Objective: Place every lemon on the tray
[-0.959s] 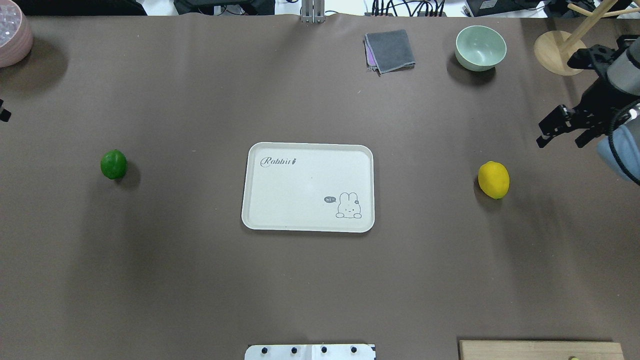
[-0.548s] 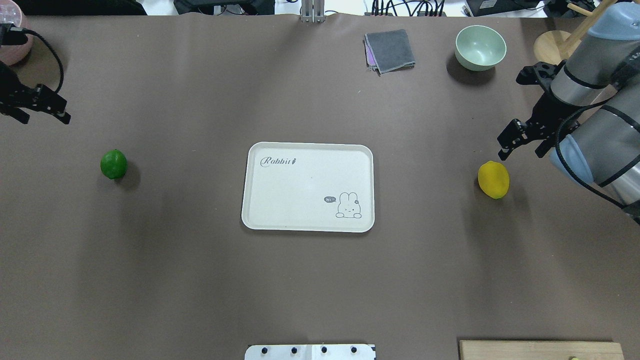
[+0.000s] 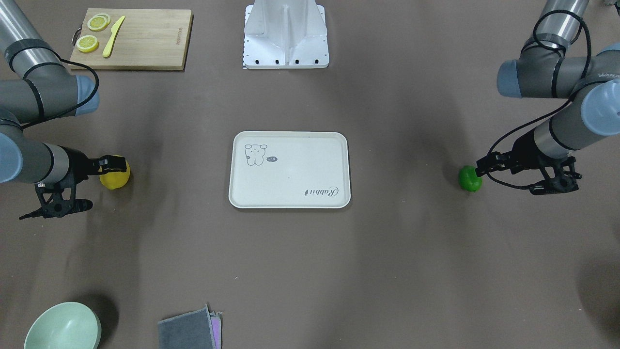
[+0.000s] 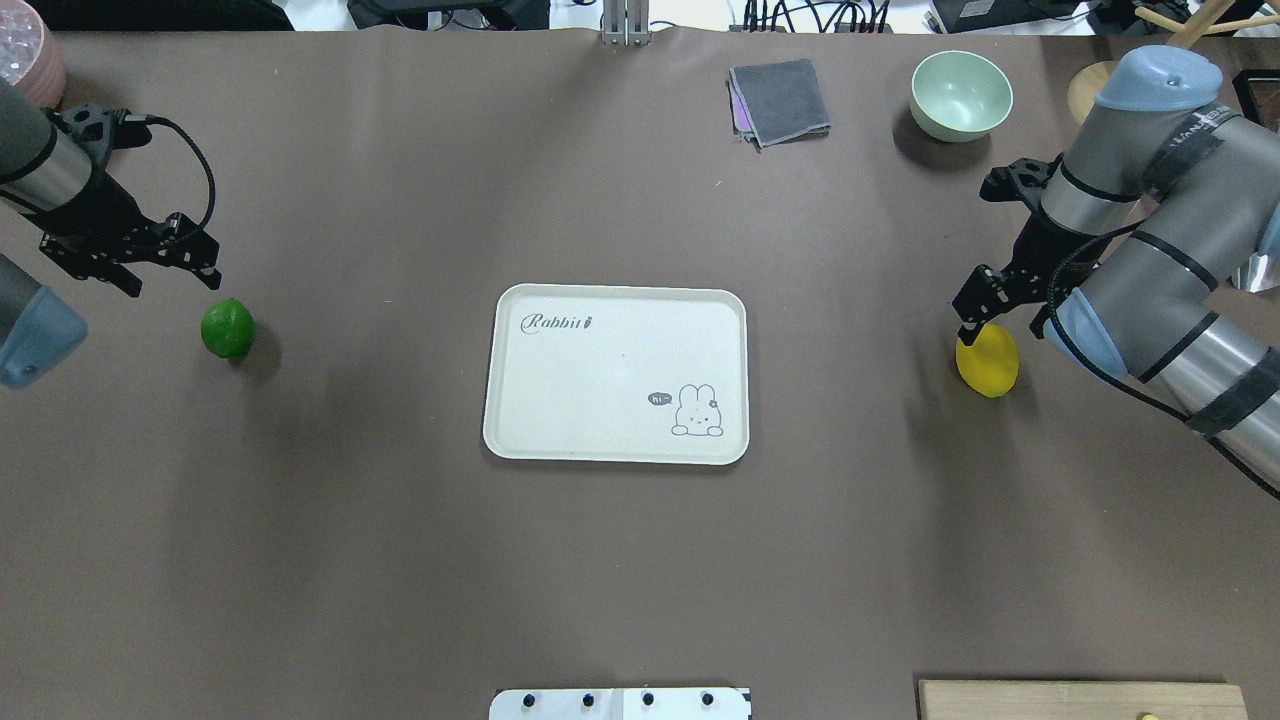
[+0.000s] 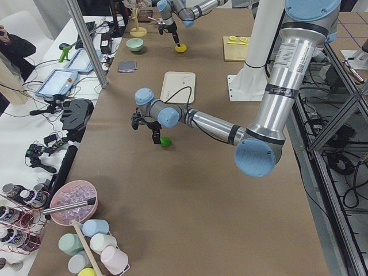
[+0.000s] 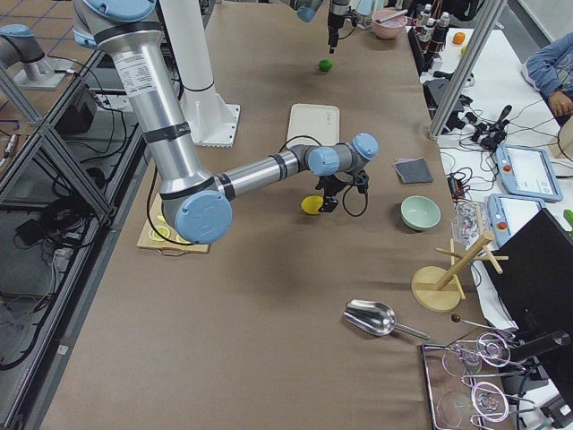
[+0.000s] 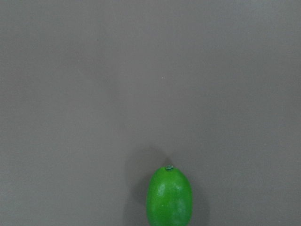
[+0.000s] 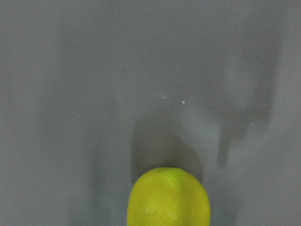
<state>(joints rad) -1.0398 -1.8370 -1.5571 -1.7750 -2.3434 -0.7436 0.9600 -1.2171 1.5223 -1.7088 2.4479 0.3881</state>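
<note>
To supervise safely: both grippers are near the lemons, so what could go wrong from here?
The yellow lemon and green lemon are oval and loose; an off-centre touch from the open right gripper or left gripper may roll one away. Neither gripper is near the raised rim of the tray.

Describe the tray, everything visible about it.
The tray is a cream-white rectangle with rounded corners and a low raised rim, matte and plastic-looking. One corner bears a "Rabbit" script, the opposite corner a small rabbit drawing with a speech bubble. It lies flat mid-table on the brown table cover with nothing on it. The green lemon and yellow lemon lie well apart from it, one on either side.
</note>
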